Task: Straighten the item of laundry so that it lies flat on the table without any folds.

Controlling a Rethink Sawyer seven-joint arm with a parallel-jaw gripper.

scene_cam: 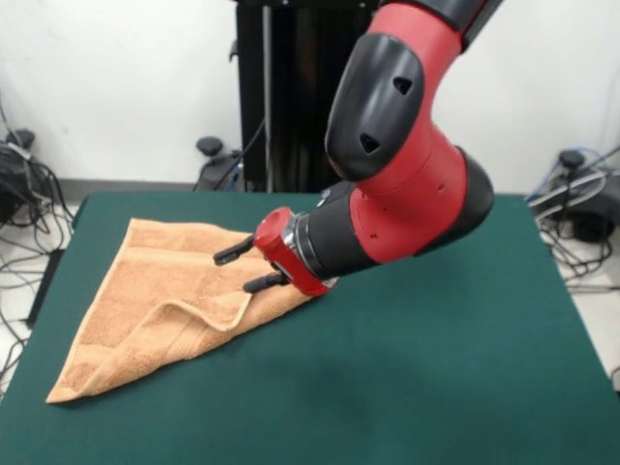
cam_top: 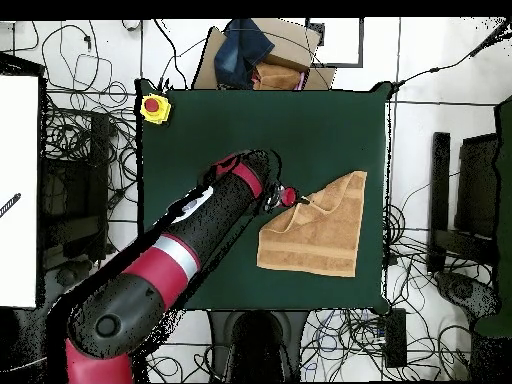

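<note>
Pointing sideways, the gripper (scene_cam: pixel 242 268) shows 2 black fingers (scene_cam: pixel 231 254) held apart with an open gap between them and nothing pinched in that gap. In the front view the fingertips sit over the folded-over part of the peach-orange hand towel (scene_cam: pixel 145 310); whether the lower finger touches the cloth cannot be told. Behind the fingers comes a red collar, then the black wrist and the bulky red and black arm (scene_cam: pixel 407 184), which comes down from above and leans low over the table.

The towel lies on the dark green table (scene_cam: pixel 436 368), toward the left side in the front view and toward the right edge in the overhead view (cam_top: pixel 315 232). It is not flat: 1 edge is doubled over onto the rest, making a raised curling ridge across the middle, and the outline looks more like a skewed triangle than a square. Woven bands run along the cloth near its edges.

A yellow box with a red button (cam_top: pixel 154 107) sits at 1 table corner in the overhead view, well apart from the towel. Cables lie on the floor around the table.
</note>
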